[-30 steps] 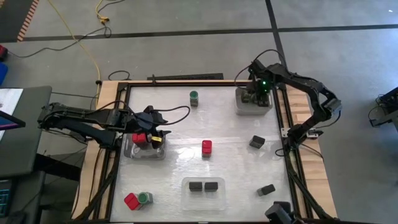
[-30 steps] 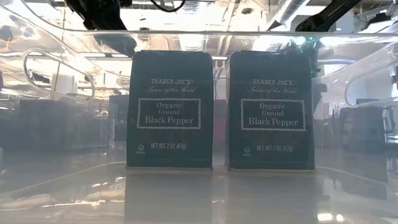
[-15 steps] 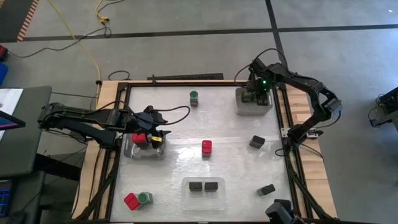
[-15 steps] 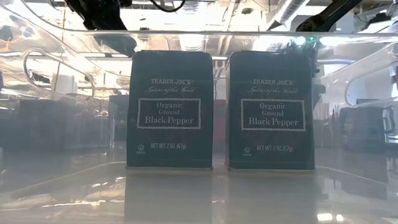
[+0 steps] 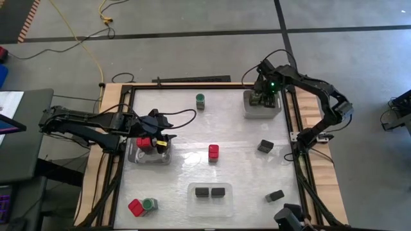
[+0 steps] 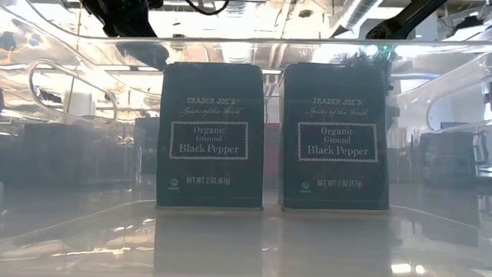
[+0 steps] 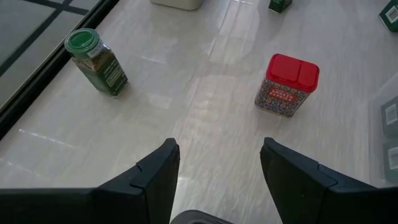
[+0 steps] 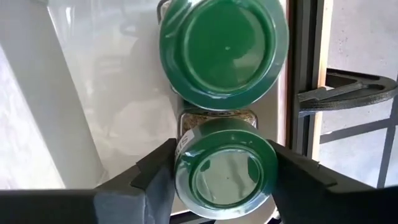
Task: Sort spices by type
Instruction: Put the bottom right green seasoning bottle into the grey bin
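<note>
**Right wrist view: jar between the fingers, much else hidden**

Right wrist view shows the right gripper (image 8: 224,177) with its fingers on either side of a green-lidded jar (image 8: 225,169); whether they press it or stand just off it cannot be told. A second green-lidded jar (image 8: 222,53) stands touching it, both inside a pale tray (image 5: 262,108) at the table's far right corner. From above, the arm hides most of that tray.

The left gripper (image 7: 219,171) is spread, with nothing seen between its fingers. It hangs over a clear tray (image 5: 149,156) on the table's left side, where a red container (image 5: 145,142) shows partly under the arm. Ahead of it on the table stand a green jar (image 7: 97,62) and a red-capped container (image 7: 286,85), well apart.

Two black pepper boxes (image 6: 211,135) sit side by side in a clear tray (image 5: 212,199) at the near edge, filling the middle of the low view and blocking part of what is behind. Two more black boxes (image 5: 265,146) lie loose on the right; a red and green pair (image 5: 142,206) sits near left.
</note>
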### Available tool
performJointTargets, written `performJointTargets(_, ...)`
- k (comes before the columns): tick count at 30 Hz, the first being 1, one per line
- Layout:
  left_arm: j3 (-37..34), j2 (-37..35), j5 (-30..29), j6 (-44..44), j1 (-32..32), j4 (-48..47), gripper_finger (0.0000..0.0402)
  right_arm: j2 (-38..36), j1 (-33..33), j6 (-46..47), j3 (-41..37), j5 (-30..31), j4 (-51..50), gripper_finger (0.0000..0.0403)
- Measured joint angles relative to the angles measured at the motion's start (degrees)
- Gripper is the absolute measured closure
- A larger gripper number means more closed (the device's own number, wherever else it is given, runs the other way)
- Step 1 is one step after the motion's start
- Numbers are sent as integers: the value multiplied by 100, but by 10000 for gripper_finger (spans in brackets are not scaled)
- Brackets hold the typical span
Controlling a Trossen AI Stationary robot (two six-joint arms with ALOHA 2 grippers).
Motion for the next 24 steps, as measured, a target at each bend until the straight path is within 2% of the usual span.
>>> performJointTargets(5,1,-1,0,0,0,-2,186,-4,2,-25,0,0,-65,168)
performJointTargets(17,0,-1,0,0,0,-2,186,-346,16,-136,0,285,-3,156)
performJointTargets(24,0,0,2,2,0,-2,186,-260,50,-188,0,295,-41,155)
